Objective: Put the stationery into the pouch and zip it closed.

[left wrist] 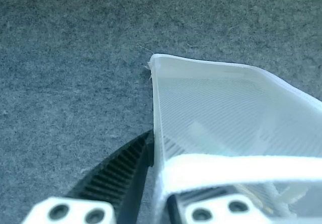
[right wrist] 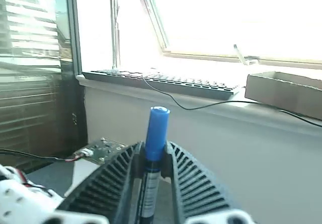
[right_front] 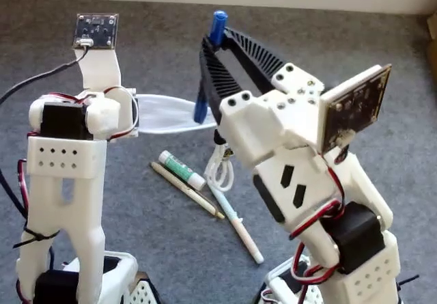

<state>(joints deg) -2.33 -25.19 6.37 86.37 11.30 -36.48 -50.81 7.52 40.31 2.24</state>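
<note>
From above, the left arm [right_front: 68, 160] stands at the left of the grey tabletop [right_front: 341, 37]. The white mesh pouch [right_front: 167, 113] juts out from its front end toward the right, lifted off the surface. The right hand [right_front: 217, 37] is raised at the centre, its black ribbed fingers clamped on a blue pen [right_front: 218, 22] that stands nearly upright, cap upward. The pen's lower end reaches the right end of the pouch; whether it is inside cannot be told. Nearer, on the tabletop, lie a green-and-white glue stick [right_front: 181, 170], a pencil [right_front: 186, 189] just beside it, a white pen [right_front: 236, 223] to their right, and a looped white cord [right_front: 220, 173].

From the left wrist, the left hand [left wrist: 156, 151] is closed on the pouch's edge. One black finger lies outside the mesh and the other shows through it from behind. The pouch stretches away over the tabletop, its thick white rim across the near side.

From the right wrist, the right hand grips the blue pen between both fingers, with the cap rising above their tips. Beyond are a circuit board [right wrist: 102, 150], a keyboard [right wrist: 166, 80] on a window sill and a cardboard box [right wrist: 287, 89].
</note>
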